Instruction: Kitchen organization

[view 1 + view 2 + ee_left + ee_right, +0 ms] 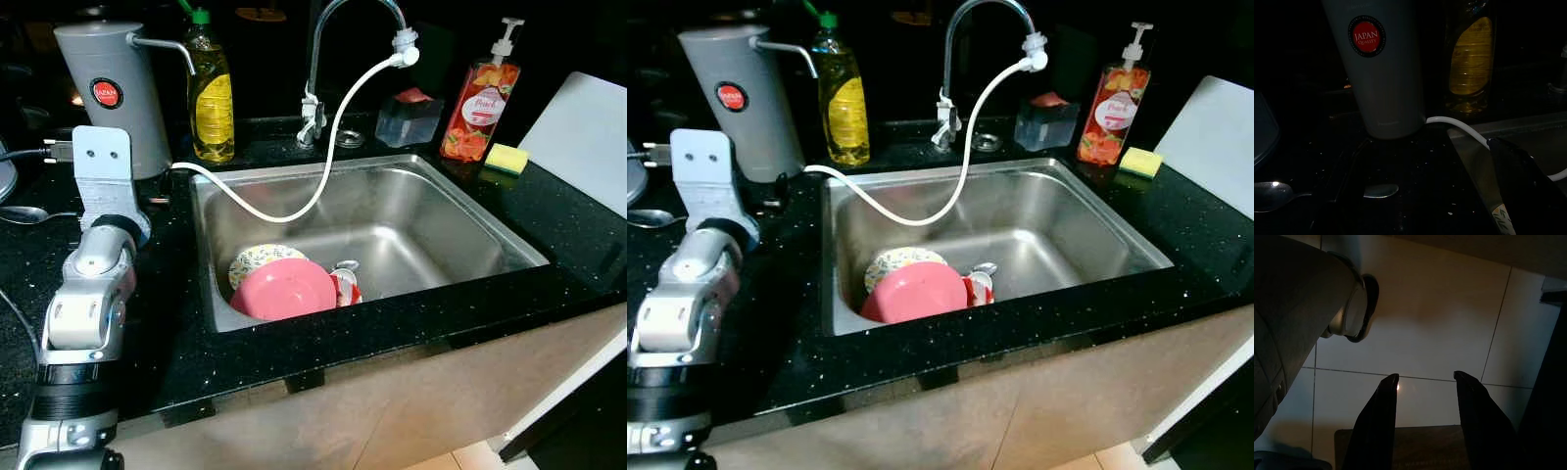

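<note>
My left gripper (1508,196) sits over the black counter (186,343) by the grey water purifier (118,93); I cannot tell its spread. Pink plate (284,290) lies in the sink (460,211). Right gripper (1425,382) hangs parted above floor tiles (1435,318).

I can't read the left gripper's (1508,166) finger spread; one dark finger shows. At seven o'clock of the sink (460,211), the pink plate (284,290) hides most of the patterned plate (257,260).
</note>
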{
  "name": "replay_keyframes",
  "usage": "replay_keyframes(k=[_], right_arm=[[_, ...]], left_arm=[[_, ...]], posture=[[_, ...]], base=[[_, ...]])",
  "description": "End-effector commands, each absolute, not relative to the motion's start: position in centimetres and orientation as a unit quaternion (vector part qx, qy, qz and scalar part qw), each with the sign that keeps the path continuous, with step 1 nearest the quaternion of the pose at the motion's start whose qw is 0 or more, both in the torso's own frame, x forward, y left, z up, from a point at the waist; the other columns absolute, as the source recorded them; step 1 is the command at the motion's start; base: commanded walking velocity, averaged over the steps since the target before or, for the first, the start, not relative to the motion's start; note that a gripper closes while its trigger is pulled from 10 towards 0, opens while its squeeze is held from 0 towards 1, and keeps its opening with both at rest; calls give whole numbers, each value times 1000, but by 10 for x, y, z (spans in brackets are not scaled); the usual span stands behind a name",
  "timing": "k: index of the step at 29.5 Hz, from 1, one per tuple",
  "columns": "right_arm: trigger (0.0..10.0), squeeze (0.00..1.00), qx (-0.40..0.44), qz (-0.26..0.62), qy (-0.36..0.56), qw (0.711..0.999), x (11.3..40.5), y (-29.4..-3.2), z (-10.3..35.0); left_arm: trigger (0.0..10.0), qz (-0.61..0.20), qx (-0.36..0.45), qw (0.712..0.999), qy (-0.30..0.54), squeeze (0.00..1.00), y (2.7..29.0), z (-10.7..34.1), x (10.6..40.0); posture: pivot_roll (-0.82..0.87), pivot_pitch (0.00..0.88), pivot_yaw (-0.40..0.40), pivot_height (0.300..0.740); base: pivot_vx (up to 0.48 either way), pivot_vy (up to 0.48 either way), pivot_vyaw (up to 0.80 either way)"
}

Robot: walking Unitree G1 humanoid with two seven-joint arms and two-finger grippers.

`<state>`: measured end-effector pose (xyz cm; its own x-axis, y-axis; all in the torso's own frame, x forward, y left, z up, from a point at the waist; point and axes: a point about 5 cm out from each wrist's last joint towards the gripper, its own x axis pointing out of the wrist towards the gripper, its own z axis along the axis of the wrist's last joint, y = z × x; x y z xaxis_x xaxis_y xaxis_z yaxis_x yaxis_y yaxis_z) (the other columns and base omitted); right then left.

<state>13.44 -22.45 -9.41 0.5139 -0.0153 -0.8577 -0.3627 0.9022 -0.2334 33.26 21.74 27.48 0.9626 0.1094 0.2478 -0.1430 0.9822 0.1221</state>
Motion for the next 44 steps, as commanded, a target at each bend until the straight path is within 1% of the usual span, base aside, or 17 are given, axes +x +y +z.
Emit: replay_keyframes(k=[1, 15, 44], right_arm=[[10000, 0, -198, 104, 490, 842, 130, -226, -96], [10000, 0, -198, 105, 486, 845, 132, -227, -94], [10000, 0, -197, 114, 477, 849, 137, -222, -93]], left_arm=[[10000, 67, 81, 988, -116, 0, 216, 269, 331], [10000, 104, 65, 990, -66, 0, 228, 253, 334], [10000, 114, 59, 989, -75, 0, 229, 256, 333]], posture=[[-83, 43, -58, 740], [-85, 50, -60, 740], [-83, 47, -57, 740]], base=[[0, 0, 0], [0, 0, 0], [0, 0, 0]])
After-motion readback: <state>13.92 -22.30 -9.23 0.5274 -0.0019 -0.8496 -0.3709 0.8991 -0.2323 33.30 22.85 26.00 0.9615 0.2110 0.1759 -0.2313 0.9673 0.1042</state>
